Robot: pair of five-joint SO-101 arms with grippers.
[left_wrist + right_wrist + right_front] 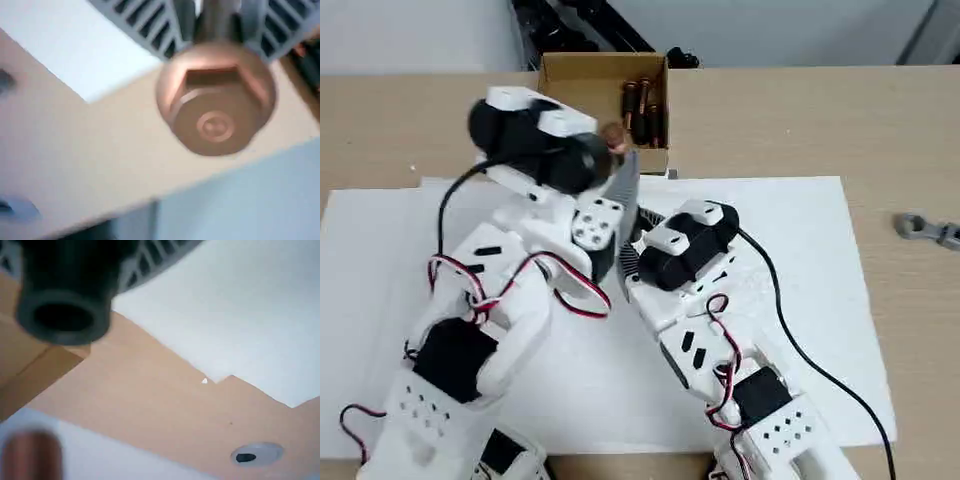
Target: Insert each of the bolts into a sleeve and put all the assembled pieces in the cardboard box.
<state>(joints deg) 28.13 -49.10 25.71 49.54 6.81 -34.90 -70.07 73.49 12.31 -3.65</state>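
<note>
My left gripper (621,165) is shut on a copper bolt (613,136), held just in front of the cardboard box (582,76). In the left wrist view the bolt's hex head (215,100) faces the camera, its shank clamped between the grey fingers (145,20). My right gripper (628,262) sits lower, beside the left arm over the white sheet. It is shut on a black sleeve (62,315), whose open end faces the camera. A blurred copper shape (32,455) shows close by. Several assembled pieces (642,110) lie in the box's right side.
A white sheet (790,260) covers the table under both arms. A metal wrench (925,228) lies on the bare table at the right edge. A round cable grommet (256,455) is set in the tabletop. Dark clutter stands behind the box.
</note>
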